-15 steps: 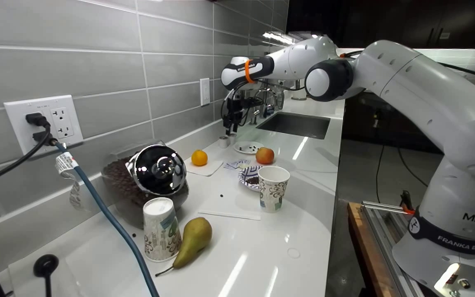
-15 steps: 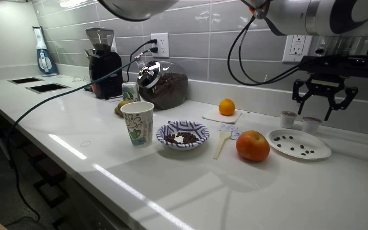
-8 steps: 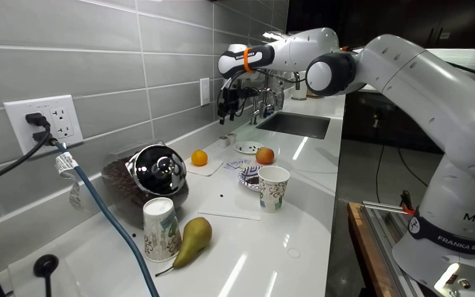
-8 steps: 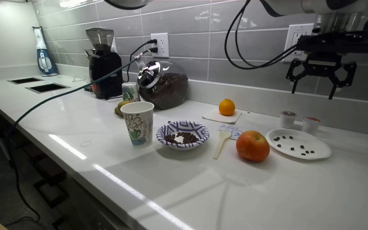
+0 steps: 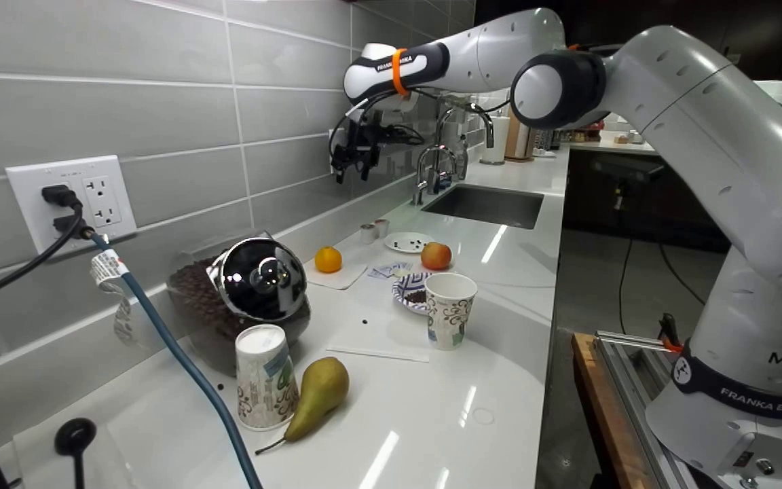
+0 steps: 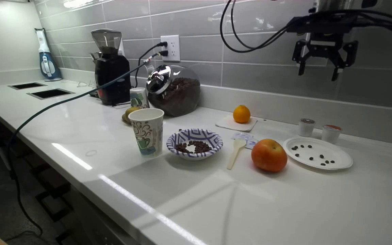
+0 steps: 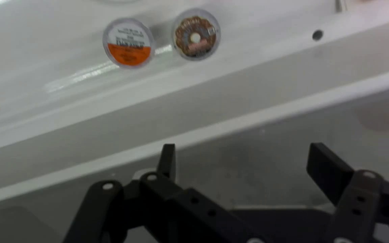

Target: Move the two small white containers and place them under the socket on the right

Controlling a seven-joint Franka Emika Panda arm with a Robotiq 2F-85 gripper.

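The brown-lidded container [image 6: 306, 129] and the orange-lidded container [image 6: 330, 135] are standing upright on the counter [image 6: 318, 204], both small and white, near the foot of the grey tiled wall [image 6: 271, 75], a narrow gap separating them. Their plain sides are tapering slightly toward the base. In the wrist view the brown lid [image 7: 196, 33] is showing a wavy-edged label, a pale dot sitting at its middle and "ORIGINAL" curving along it; the orange lid [image 7: 129, 54] is showing a white part too, its fine print blurring past reading. That container is sitting just beside a white plate [image 6: 341, 156] bearing dark beans [image 6: 311, 158]; I am not able to tell if the two are touching. Well above both containers, the end effector [image 6: 317, 75] is hanging with its two fingers standing wide apart.
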